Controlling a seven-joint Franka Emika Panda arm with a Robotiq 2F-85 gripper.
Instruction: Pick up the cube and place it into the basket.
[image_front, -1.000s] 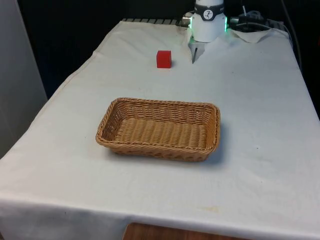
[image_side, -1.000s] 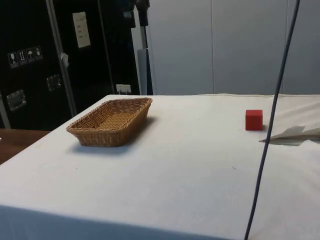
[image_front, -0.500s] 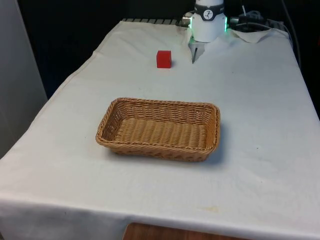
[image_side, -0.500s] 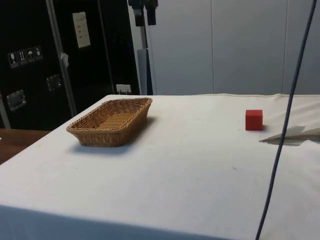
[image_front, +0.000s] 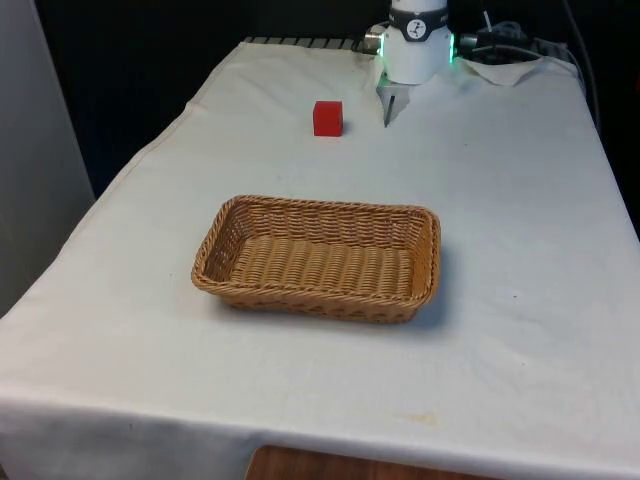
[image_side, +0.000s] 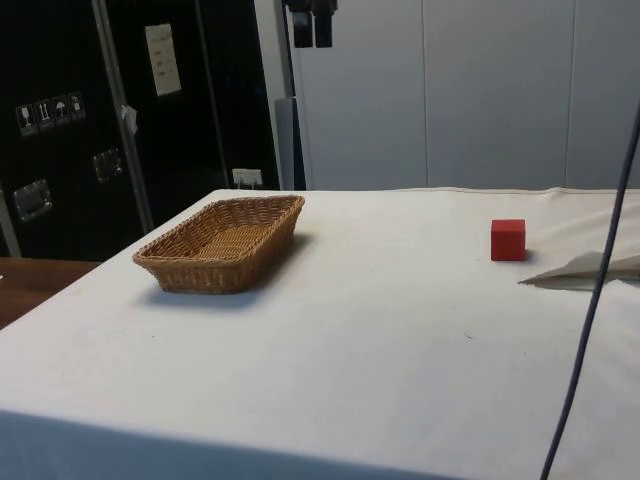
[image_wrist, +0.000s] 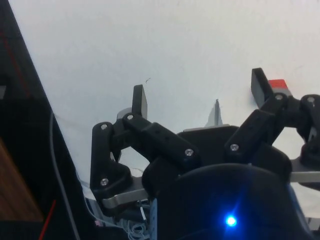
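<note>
The little red cube (image_front: 327, 117) sits on the white worktop (image_front: 500, 230), far from the woven basket (image_front: 318, 257) and near the robot's end. The basket has nothing in it. The claw (image_wrist: 202, 92) is high up in the air with its two fingers (image_wrist: 140, 100) spread wide apart, and it holds nothing. In the wrist view the cube (image_wrist: 278, 85) peeks out just by one fingertip. I think the job has hardly started. The claw must go down to the cube, grab it, carry it over and drop it in the basket.
</note>
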